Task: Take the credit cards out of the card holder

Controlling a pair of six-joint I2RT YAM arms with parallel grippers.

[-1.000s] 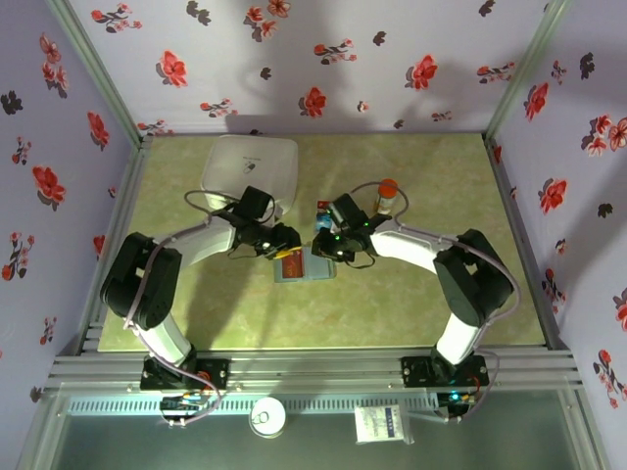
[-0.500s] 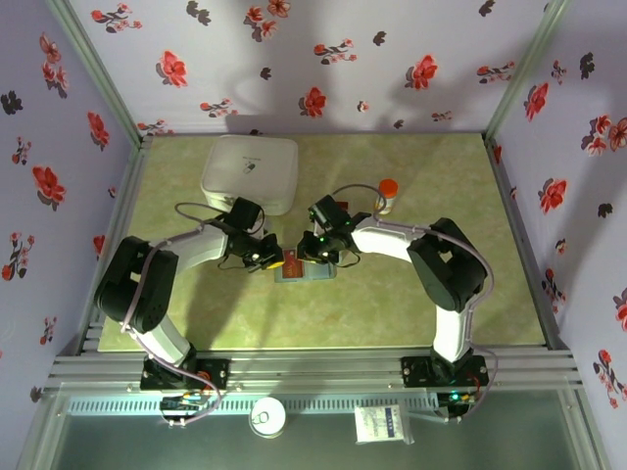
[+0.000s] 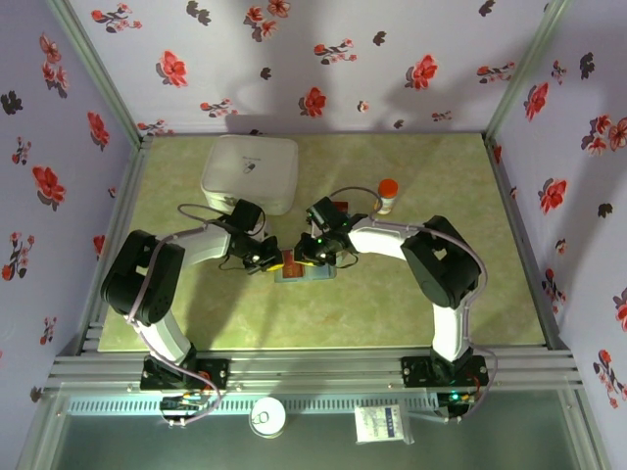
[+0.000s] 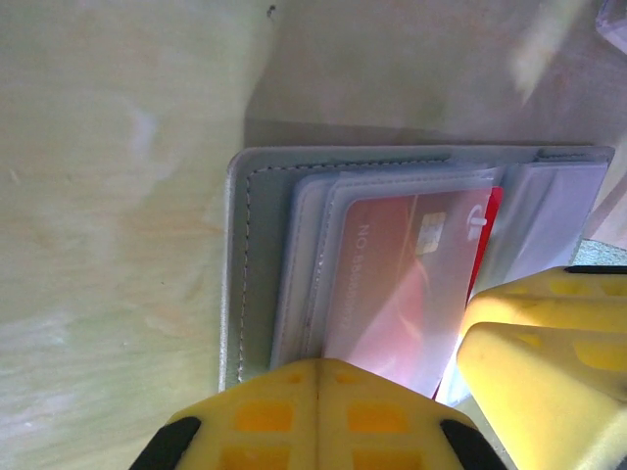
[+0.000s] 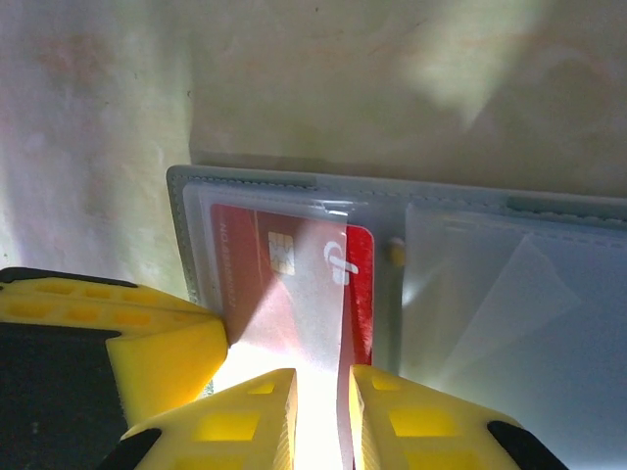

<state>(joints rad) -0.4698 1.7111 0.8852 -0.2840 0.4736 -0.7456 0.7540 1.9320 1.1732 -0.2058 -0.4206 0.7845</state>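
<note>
On our green bench (image 3: 421,294) the card holder (image 3: 318,275) lies open near the white box (image 3: 250,171). Our clenched left claw (image 4: 318,377) seems to pin it so our right claw (image 5: 323,387), parted over the red card (image 5: 284,264), can pull.

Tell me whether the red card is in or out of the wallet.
Mostly in: clear sleeve covers the red card, one edge poking out.
</note>
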